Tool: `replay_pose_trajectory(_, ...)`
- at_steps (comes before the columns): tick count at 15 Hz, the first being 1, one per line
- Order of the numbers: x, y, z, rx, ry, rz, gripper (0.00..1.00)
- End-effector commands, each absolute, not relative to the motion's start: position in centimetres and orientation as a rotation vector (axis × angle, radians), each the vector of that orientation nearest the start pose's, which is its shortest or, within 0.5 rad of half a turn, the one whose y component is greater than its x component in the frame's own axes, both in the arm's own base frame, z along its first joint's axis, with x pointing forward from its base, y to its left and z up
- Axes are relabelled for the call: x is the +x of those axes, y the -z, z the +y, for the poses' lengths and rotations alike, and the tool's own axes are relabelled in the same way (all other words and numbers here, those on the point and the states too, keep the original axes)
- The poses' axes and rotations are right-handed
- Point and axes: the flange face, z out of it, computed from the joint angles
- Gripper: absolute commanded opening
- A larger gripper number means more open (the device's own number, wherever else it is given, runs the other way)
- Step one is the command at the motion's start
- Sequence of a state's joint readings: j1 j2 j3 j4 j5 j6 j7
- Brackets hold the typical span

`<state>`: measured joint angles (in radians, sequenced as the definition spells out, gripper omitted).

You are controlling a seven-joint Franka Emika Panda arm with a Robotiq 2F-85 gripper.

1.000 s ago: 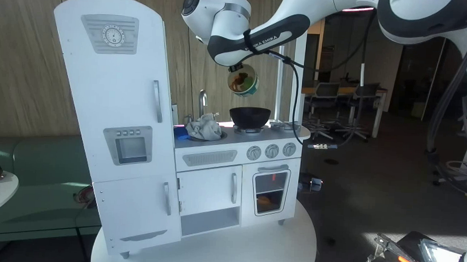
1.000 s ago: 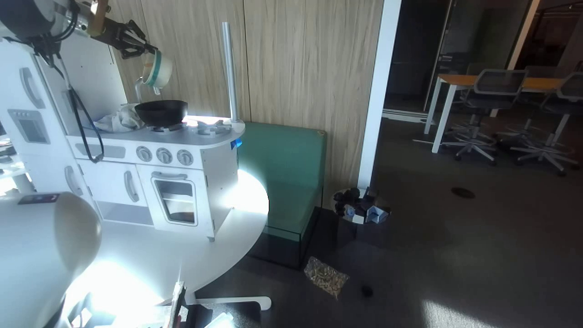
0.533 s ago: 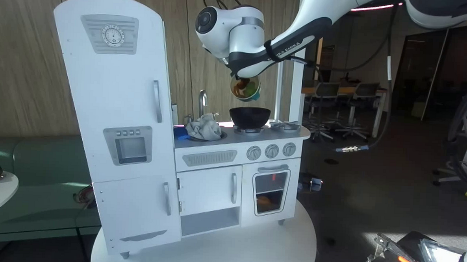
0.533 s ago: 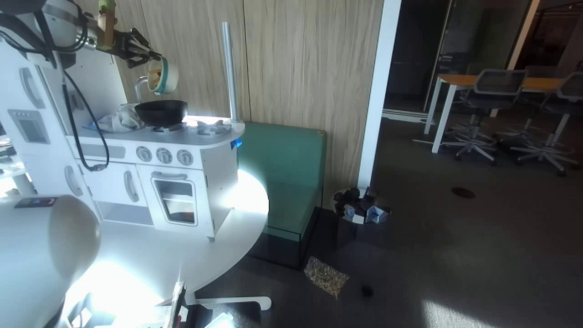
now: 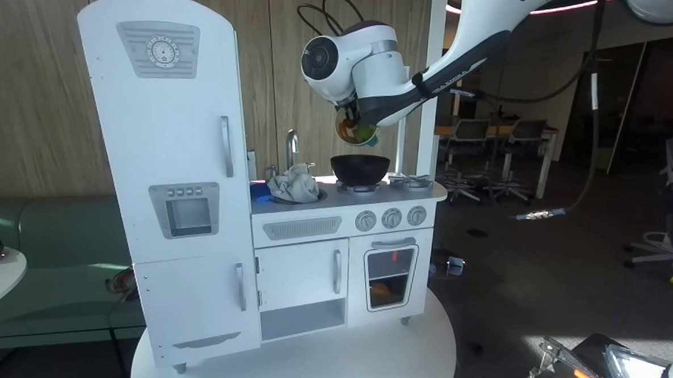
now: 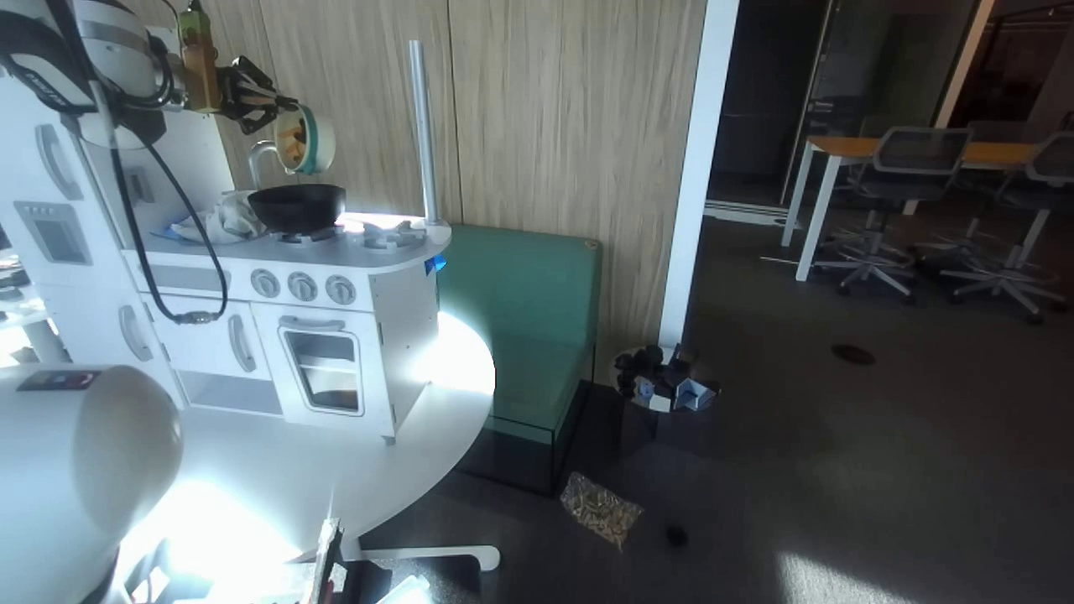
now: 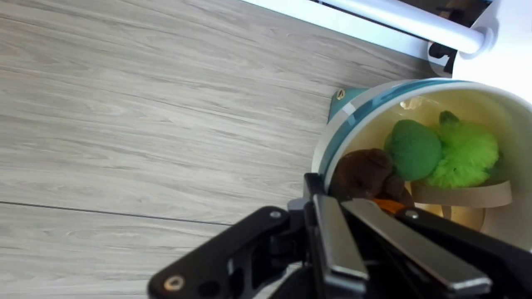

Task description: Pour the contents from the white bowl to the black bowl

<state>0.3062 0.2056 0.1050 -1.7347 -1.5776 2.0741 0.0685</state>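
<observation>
My black two-finger gripper (image 7: pixel 331 193) pinches the rim of the round white bowl with a teal band (image 6: pixel 322 141), one finger outside the wall and one within. I have the white bowl tipped onto its side, mouth facing sideways, just above the round black bowl (image 5: pixel 360 170); a gap shows between them in both exterior views.

The wrist view gives me the fullest look inside: a smooth green rounded piece (image 7: pixel 413 149) against a fuzzy lime-green ball (image 7: pixel 467 155), a lumpy brown shape (image 7: pixel 363 172) beside them, a curved tan strip (image 7: pixel 461 194), and a bit of orange (image 7: pixel 388 205) partly hidden by a finger. In an exterior view I make out only orange-brown pieces (image 6: pixel 293 146) past the rim.

The black bowl sits upright on a grey toy burner (image 5: pixel 358 189). Only the exterior views show it to me, too nearly side-on to tell what it holds. Near it, a crumpled pale cloth (image 5: pixel 295 184) lies over the round sink (image 5: pixel 322 196) of the white toy kitchen (image 5: pixel 304 273).

Only in an exterior view do I see a clear plastic bag of small tan pieces (image 6: pixel 600 510), lying on the dark floor (image 6: pixel 755 470).
</observation>
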Motion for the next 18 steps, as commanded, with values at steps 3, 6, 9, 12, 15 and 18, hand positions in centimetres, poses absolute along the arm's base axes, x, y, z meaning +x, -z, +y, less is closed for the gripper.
replay_pose_trajectory(3,58.0,-51.4,20.7,1.441,-0.566,0.966,0.03)
replay_pose_trajectory(6,57.7,-50.9,19.5,1.397,-0.562,0.961,0.03)
replay_pose_trajectory(9,57.5,-52.1,19.7,1.32,-0.618,0.939,0.03)
replay_pose_trajectory(12,58.0,-52.7,19.0,1.316,-0.63,0.907,0.03)
replay_pose_trajectory(15,58.8,-51.6,17.7,1.331,-0.596,0.895,0.03)
replay_pose_trajectory(18,58.9,-51.1,17.2,1.309,-0.608,0.888,0.03)
